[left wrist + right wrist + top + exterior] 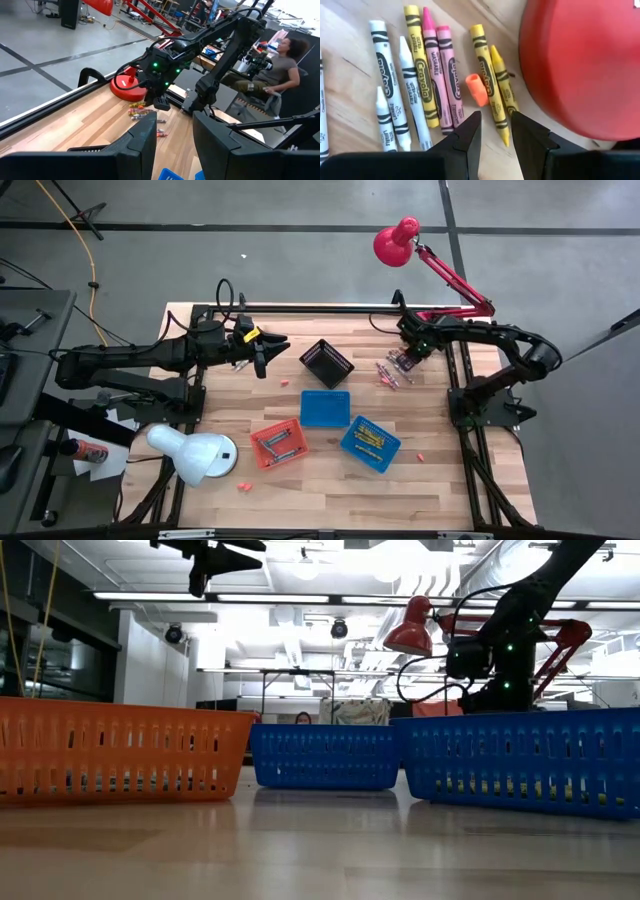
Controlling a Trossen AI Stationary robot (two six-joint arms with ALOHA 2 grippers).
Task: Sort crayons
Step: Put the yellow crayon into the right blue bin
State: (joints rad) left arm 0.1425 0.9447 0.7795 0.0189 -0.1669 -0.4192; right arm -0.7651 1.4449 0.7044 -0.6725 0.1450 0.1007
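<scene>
Counter [420, 480] carried a black basket [327, 363] near its far edge. Left hand [268, 356] hovered beside it, fingers [142, 142] parted, empty. Right hand [495, 131] hung low over the crayons [427, 85] near the far right corner by the red lamp base [585, 65], fingers slightly apart, gripping nothing. Crayons lay flat, side by side, long axes roughly parallel, tips mostly pointing away from the hand. Wrappers read "Crayola".

Left gripper [272, 352] hangs raised with jaws parted; right gripper [401, 364] sits low, jaws slightly apart.
</scene>
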